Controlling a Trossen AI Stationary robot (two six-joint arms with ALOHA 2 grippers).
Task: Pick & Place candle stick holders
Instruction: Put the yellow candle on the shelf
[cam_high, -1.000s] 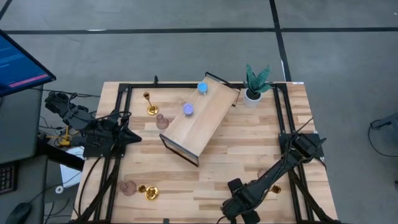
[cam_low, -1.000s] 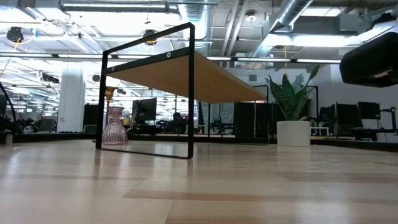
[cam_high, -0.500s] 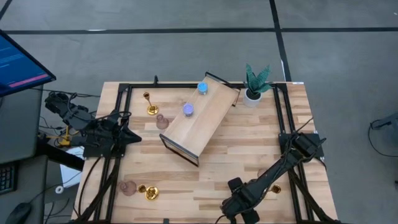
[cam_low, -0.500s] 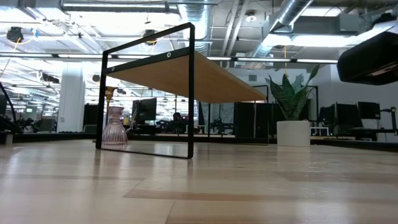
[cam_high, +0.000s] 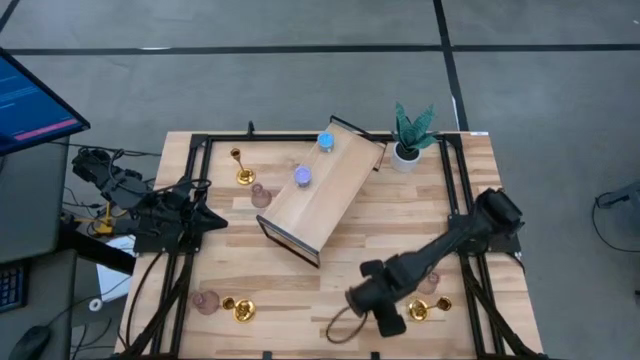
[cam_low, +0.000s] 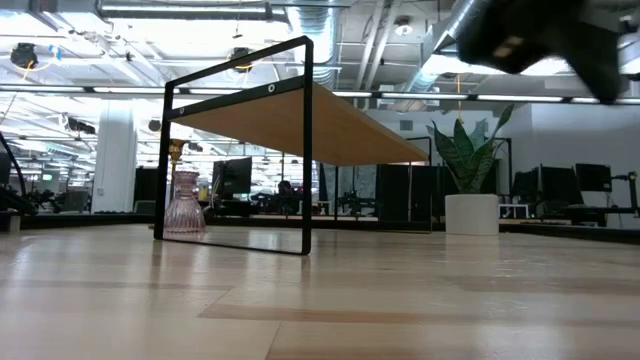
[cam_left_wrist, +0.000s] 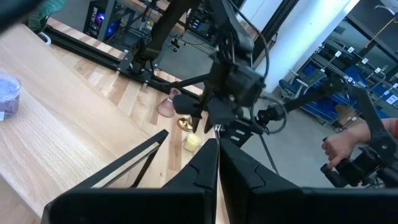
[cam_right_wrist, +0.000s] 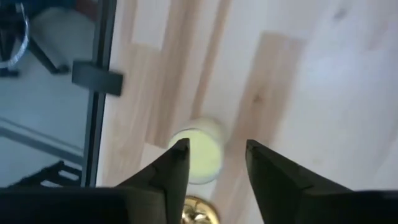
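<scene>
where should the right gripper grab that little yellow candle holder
Grip the yellow holder across its round sides, coming straight down from above. It is a short, upright cylinder, so its side wall is likely the best purchase. The right gripper hangs open over it. A gold holder sits close beside it, so keep the fingers off that side.

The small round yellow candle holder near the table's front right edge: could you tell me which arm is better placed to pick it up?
Probably the right: its open gripper hovers over the small round yellow candle holder, while the left gripper sits shut at the table's far left edge.

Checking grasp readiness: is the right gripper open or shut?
Open: the right gripper shows a clear gap between its fingers, yellow holder beyond.
</scene>
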